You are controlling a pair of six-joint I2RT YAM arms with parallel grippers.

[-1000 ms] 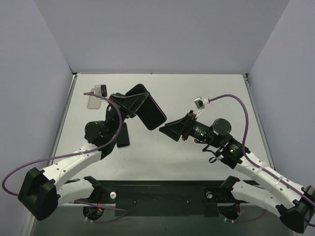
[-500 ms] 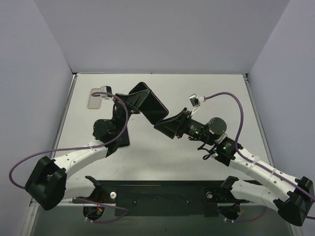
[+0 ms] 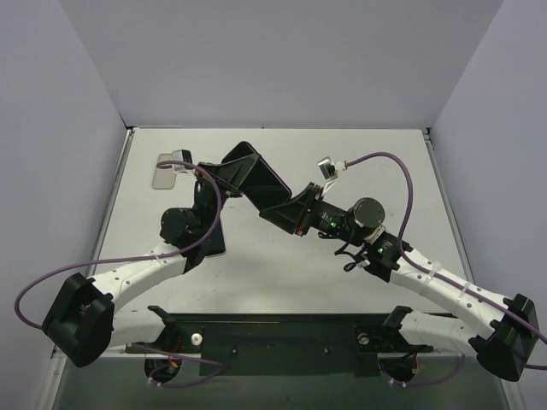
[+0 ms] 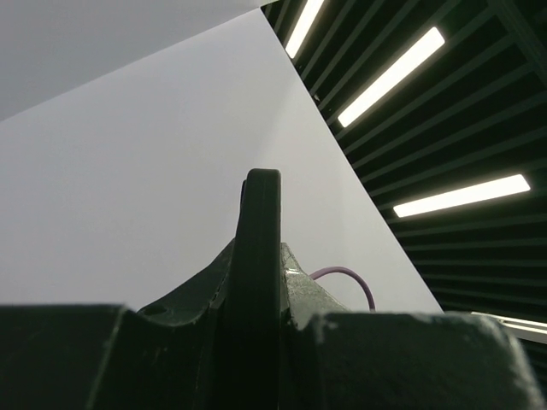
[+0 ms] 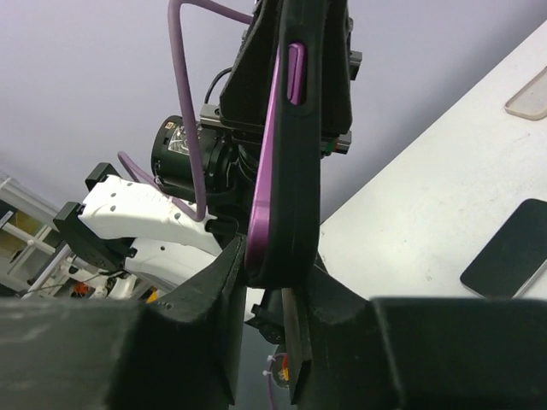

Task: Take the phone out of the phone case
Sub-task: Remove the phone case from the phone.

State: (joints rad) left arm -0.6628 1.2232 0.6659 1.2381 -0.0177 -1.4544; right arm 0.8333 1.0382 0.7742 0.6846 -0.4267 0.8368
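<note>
A: At left, the left gripper (image 3: pixel 227 181) is clamped on the upper end of the phone case (image 3: pixel 254 176), which is held tilted above the table (image 3: pixel 282 266) with the phone (image 5: pixel 265 175) inside.

B: At right, the right gripper (image 3: pixel 286 215), apart from the case a second ago, now pinches its lower end.

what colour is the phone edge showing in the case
Purple phone edge, black case; clearest in the right wrist view.

No text, brand or number can be read anywhere (neither on the phone case (image 5: pixel 303 171) nor the left arm (image 3: pixel 137 275)); any fine print is perhaps too small.
</note>
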